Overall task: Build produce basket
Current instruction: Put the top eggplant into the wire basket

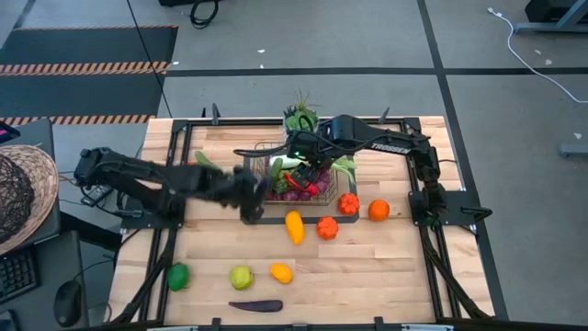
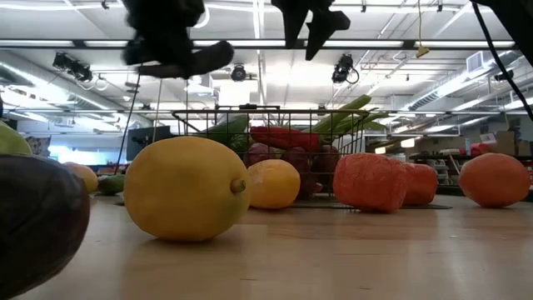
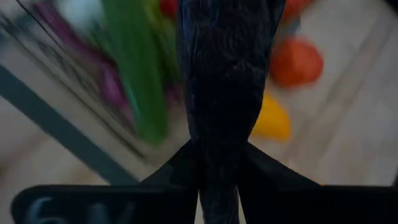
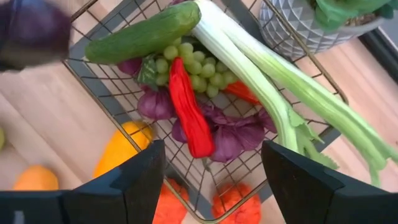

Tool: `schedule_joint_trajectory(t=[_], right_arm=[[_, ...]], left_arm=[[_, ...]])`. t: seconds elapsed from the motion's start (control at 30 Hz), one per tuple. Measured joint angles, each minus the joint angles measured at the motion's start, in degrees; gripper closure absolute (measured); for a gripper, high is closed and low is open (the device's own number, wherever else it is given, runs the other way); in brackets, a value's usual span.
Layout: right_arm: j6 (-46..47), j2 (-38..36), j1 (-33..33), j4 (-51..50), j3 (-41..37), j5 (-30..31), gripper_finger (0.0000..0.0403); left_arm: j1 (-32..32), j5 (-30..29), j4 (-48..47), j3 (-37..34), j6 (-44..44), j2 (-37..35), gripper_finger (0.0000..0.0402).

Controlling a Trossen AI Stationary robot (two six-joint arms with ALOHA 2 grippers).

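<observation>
Lemon (image 2: 185, 188) on wood table (image 1: 367, 267); left jaws grasp eggplant (image 3: 224, 81), right released

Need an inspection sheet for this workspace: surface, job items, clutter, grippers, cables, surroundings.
Surface: wooden table, produce scattered on it.
Job items: basket holds cucumber, red chili, green grapes, leek; eggplant, lime, lemon outside it.
Clutter: potted succulent beside basket.
Grippers: left gripper shut on dark purple item; right gripper open above basket.
Cables: white cable on floor.
Surroundings: woven basket at left.
</observation>
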Motion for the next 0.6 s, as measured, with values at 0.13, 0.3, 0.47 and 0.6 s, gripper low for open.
schedule_joint_trajectory(t=[0.13,0.3,0.47,0.6], right_arm=[[3.5,0.0,0.6,-0.1,0.0,0.0,0.0133],[7.4,0.0,1.3,-0.1,0.0,0.1,0.0133],[10.4,0.0,2.0,-0.1,0.0,1.7,0.0134],[12.3,0.0,2.1,0.4,0.0,2.0,0.0134]], left_arm=[[8.9,0.7,0.2,1.3,4.9,0.0,0.0304],[17.0,5.3,0.2,-0.3,6.6,0.6,0.0305],[20.1,9.5,6.9,-0.9,7.9,0.7,0.0301],[21.1,10.6,8.1,-1.0,5.8,2.0,0.0291]])
